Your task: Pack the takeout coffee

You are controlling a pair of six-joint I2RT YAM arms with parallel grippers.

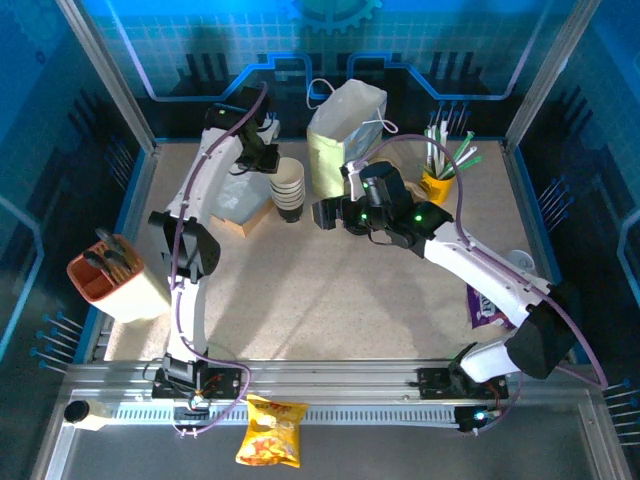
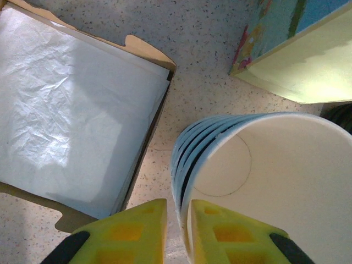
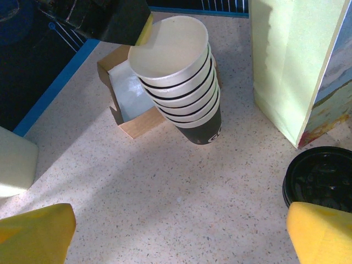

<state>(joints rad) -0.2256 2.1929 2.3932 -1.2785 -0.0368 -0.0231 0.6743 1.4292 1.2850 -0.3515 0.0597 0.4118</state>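
Note:
The takeout coffee with its lid is out of view. A stack of lidless paper cups (image 1: 288,190) (image 3: 190,104) stands beside the pale green paper bag (image 1: 345,135) (image 3: 291,66). My left gripper (image 2: 179,231) (image 1: 268,150) is at the stack's top, one yellow finger inside the top cup (image 2: 275,181) and one outside, not yet shut on its rim. That top cup (image 3: 168,47) sits tilted on the others. My right gripper (image 3: 181,225) (image 1: 330,213) hovers open over bare table, in front of the bag. A stack of black lids (image 3: 322,176) lies by its right finger.
An open cardboard box lined with white paper (image 2: 71,110) (image 1: 240,205) sits left of the cups. A yellow cup of straws (image 1: 437,180) stands at the back right. An orange utensil holder (image 1: 105,270) is at the left edge, a purple packet (image 1: 487,305) at the right.

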